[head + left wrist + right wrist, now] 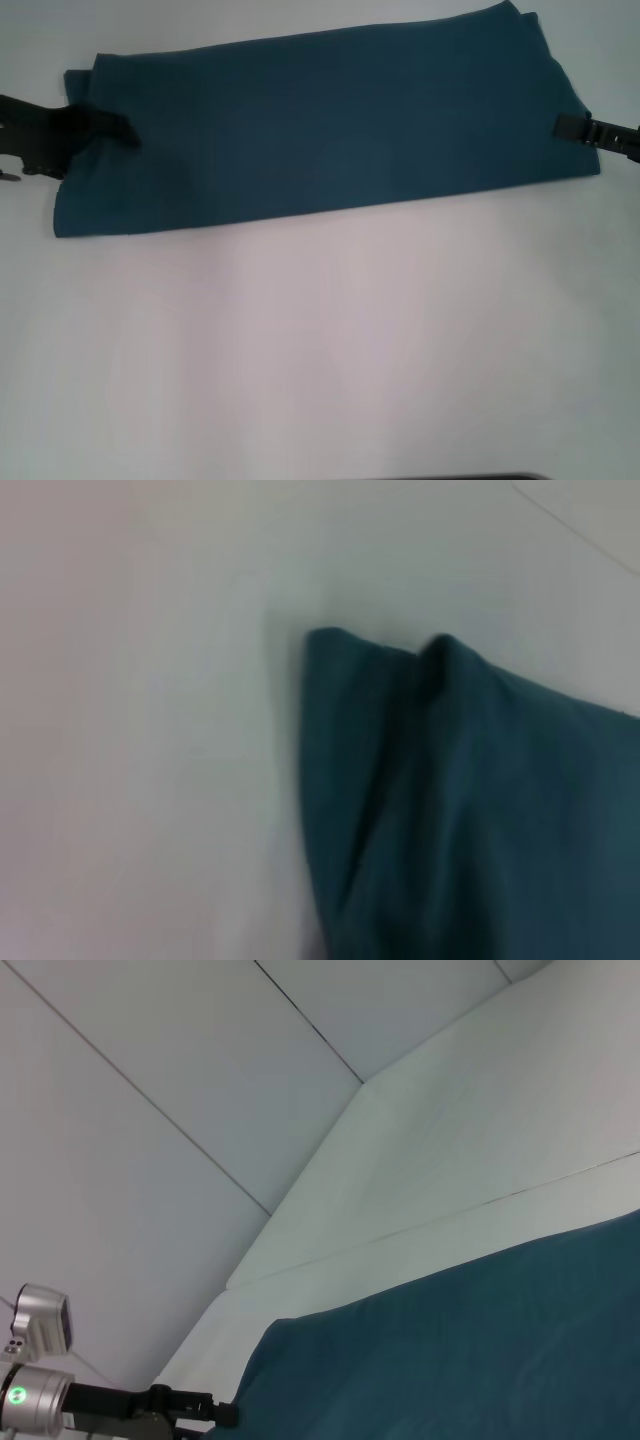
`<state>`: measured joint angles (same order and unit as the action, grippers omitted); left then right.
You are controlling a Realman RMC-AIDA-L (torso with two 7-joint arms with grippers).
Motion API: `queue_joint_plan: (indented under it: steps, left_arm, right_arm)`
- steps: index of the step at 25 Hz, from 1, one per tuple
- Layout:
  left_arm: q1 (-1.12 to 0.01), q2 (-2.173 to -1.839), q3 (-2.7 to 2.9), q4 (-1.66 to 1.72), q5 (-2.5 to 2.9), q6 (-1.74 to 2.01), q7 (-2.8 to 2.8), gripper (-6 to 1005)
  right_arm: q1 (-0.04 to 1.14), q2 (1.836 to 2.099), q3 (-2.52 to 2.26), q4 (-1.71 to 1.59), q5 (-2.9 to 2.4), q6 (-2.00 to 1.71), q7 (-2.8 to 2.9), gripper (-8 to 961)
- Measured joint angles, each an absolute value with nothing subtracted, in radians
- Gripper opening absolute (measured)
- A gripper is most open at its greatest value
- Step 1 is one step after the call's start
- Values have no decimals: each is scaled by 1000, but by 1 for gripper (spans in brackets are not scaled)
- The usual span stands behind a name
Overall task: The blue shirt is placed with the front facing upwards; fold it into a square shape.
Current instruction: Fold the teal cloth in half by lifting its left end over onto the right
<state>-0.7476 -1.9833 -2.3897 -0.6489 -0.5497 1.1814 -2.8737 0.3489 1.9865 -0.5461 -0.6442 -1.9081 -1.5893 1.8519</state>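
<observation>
The blue shirt (330, 130) lies across the far part of the white table (320, 340) as a long folded band, plain side up, with no print or collar showing. My left gripper (120, 132) reaches in over the band's left end and overlaps the cloth. My right gripper (560, 126) sits at the band's right edge, touching it. The left wrist view shows a corner of the blue shirt (480, 810) with a small raised bump. The right wrist view looks along the blue shirt (470, 1350) to the left gripper (220, 1413) at its far end.
Bare white tabletop stretches from the band to the near edge, where a dark strip (460, 477) shows. Pale wall panels (200, 1090) rise behind the table.
</observation>
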Motion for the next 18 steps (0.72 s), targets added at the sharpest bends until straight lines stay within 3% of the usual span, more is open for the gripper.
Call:
queue_joint_plan:
  steps: [18]
  left_arm:
    - [-740,-1978,-2399,-670,-523,1161,-2885,795]
  right_arm:
    - [353,1986,-546,-644,-1904,-1591,1857,867]
